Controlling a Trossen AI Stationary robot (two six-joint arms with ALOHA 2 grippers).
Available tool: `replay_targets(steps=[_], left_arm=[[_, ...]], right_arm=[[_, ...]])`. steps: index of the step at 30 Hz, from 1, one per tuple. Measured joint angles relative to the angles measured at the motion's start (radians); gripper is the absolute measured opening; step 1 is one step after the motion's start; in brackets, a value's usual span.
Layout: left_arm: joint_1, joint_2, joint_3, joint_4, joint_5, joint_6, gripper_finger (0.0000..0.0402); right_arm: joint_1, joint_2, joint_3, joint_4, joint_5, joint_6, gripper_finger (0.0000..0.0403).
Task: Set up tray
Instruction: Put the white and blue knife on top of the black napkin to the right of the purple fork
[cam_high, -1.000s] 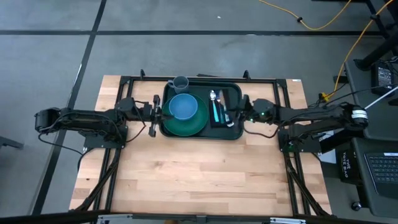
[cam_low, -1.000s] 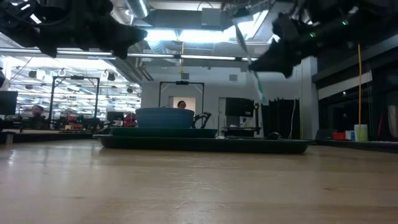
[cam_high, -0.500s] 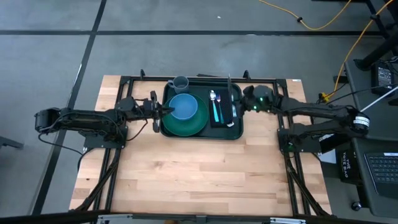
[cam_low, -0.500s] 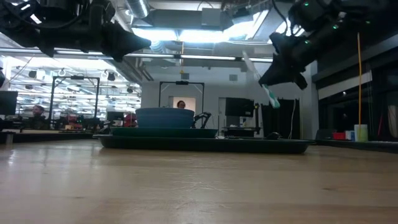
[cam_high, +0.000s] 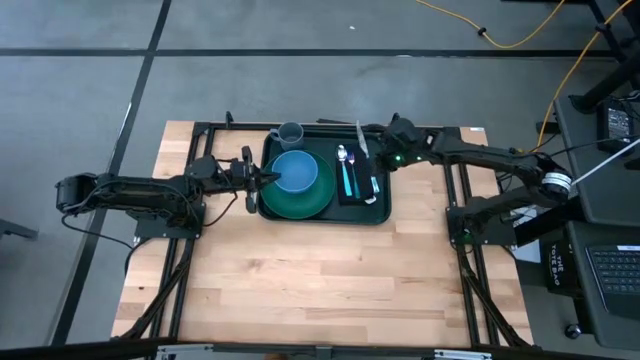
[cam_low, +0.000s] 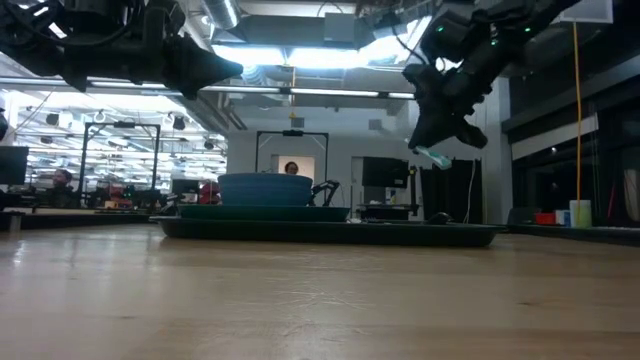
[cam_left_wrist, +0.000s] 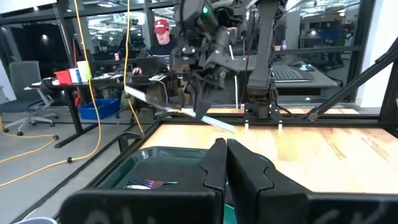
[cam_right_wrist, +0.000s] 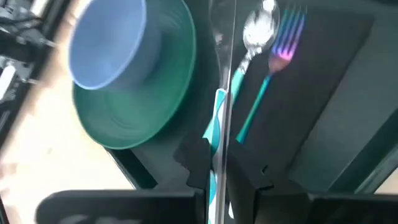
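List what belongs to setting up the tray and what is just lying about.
Part of the job: tray, green plate, blue bowl, grey cup, black napkin, spoon, fork, knife held in the right gripper.

Just lying about: yellow cable on the floor, laptop off the table.

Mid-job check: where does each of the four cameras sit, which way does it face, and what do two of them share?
High: overhead, straight down on the tray; both arms show.
Low: table height, level across to the room; arms hang above the tray.
Left wrist: behind the shut left gripper, facing the right arm across the tray.
Right wrist: above, looking down past the right gripper holding a knife.
Shared: high and right wrist both show the bowl on the plate.
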Motion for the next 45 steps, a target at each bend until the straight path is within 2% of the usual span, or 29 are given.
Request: replay_targets(steps=[10, 18, 24, 37, 45], left_arm=[[0.000, 0.000, 0.000, 0.000, 0.000, 0.000, 0.0008], [-0.001, 0.000, 0.000, 0.000, 0.000, -0.001, 0.0005], [-0.001, 0.000, 0.000, 0.000, 0.000, 0.000, 0.0008], [-0.001, 0.000, 0.000, 0.000, 0.000, 0.000, 0.0007], [-0.001, 0.000, 0.000, 0.000, 0.000, 0.000, 0.0006]], right_arm=[[-0.004, 0.148, 0.018, -0.018, -0.005, 0.108, 0.0034], [-0.067, 0.263, 0.018, 0.049, -0.040, 0.122, 0.0034], [-0.115, 0.307, 0.018, 0.152, -0.083, 0.140, 0.0034], [-0.113, 0.423, 0.018, 0.191, -0.084, 0.178, 0.0034], [-0.113, 0.434, 0.018, 0.175, -0.117, 0.227, 0.0034]])
